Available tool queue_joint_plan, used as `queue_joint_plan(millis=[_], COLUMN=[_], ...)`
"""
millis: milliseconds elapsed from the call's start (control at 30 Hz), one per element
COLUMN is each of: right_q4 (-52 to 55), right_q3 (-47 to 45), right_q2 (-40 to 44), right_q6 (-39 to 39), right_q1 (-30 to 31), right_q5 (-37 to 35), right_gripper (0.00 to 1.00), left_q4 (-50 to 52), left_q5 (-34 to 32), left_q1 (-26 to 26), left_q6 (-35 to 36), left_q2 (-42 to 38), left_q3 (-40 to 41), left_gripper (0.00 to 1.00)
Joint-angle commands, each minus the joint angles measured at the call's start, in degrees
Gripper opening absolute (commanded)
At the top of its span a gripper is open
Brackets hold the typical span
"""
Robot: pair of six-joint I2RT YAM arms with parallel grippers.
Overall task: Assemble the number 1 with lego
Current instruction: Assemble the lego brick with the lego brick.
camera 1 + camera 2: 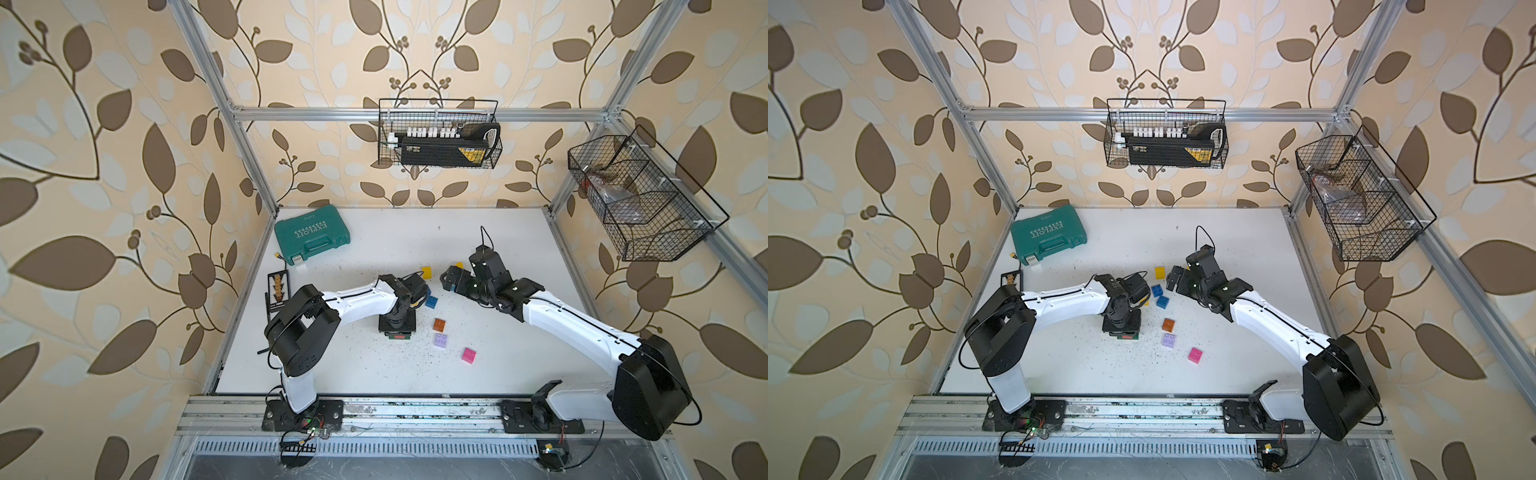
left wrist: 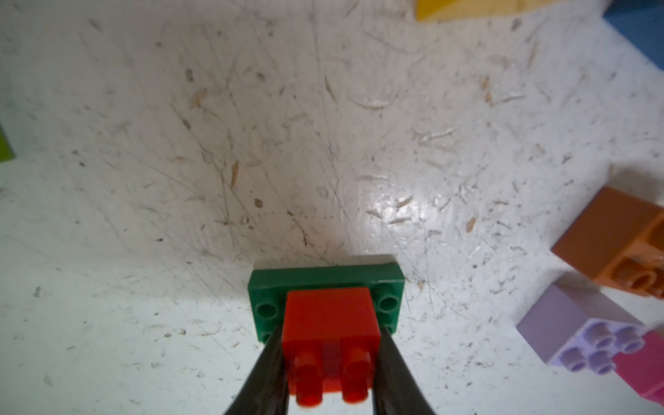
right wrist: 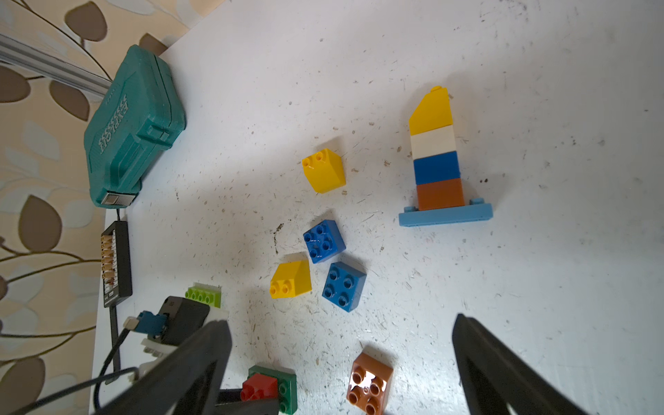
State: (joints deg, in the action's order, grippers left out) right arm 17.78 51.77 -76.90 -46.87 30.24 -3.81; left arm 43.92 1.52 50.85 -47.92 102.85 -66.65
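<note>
The left hand (image 2: 331, 336) pinches a red brick (image 2: 328, 312) by 2 flat side walls, resting it on a green brick (image 2: 323, 278) on the tabletop (image 2: 251, 143), just below centre of the frame in both top views. The right hand (image 3: 337, 319) hangs spread and empty. Loose lego (image 1: 439, 324) lies right of that, mid-frame. Likely light, stiff, slick plastic: hold flat walls, never studs or slopes, and press straight or the base skids.

The white, scratched tabletop (image 1: 498, 249) carries a teal plastic tool case (image 1: 311, 239) at upper left in both top views. Mid-frame lie loose studded plastic pieces — yellow sloped brick (image 1: 426, 272), blue square brick (image 1: 431, 302), brown square brick (image 1: 439, 324), lilac square brick (image 1: 441, 340) — and, lower right of them, pink square brick (image 1: 468, 354).
</note>
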Motion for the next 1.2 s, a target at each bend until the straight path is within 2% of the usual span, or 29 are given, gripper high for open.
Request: queue_joint_plan(millis=[0,133,300,433,633,933,1067,1167], right_q4=[0.2,0.1,0.2,0.2,-0.1,-0.5,-0.7,-0.7], right_q3=[0.9,0.9,0.9,0.8,0.7,0.4,0.2,0.2], right_q2=[-0.6,-0.6,-0.7,-0.7,-0.8,-1.1,-1.1,-1.2], right_q6=[0.2,0.2,0.2,0.2,0.1,-0.3,-0.5,-0.6], right_q1=[-0.1,-0.2,-0.2,-0.5,-1.0,-1.7,-1.9,-2.0], right_q5=[0.6,0.6,0.8,1.2,2.1,3.1,3.4,3.4], right_gripper=[0.99,0.99,0.99,0.99,0.99,0.99,0.99,1.0], left_q4=[3.1,4.0,-3.6,-5.0,-9.9,-10.3,-8.8,-7.1], left_q5=[-1.6,-3.5,-0.7,0.4,3.6,4.2,3.5,2.6], left_q1=[1.6,1.6,1.6,1.5,1.5,1.8,2.0,1.9], left_q6=[-1.8,-2.7,-1.0,-1.2,-4.5,-10.7,-10.9,-11.1], left_q2=[2.3,4.2,5.7,8.6,10.9,12.8,13.7,13.3], left_q3=[0.5,0.6,3.4,4.6,8.9,10.5,10.2,9.4], left_gripper=[0.13,0.13,0.13,0.1,0.07,0.07,0.13,0.25])
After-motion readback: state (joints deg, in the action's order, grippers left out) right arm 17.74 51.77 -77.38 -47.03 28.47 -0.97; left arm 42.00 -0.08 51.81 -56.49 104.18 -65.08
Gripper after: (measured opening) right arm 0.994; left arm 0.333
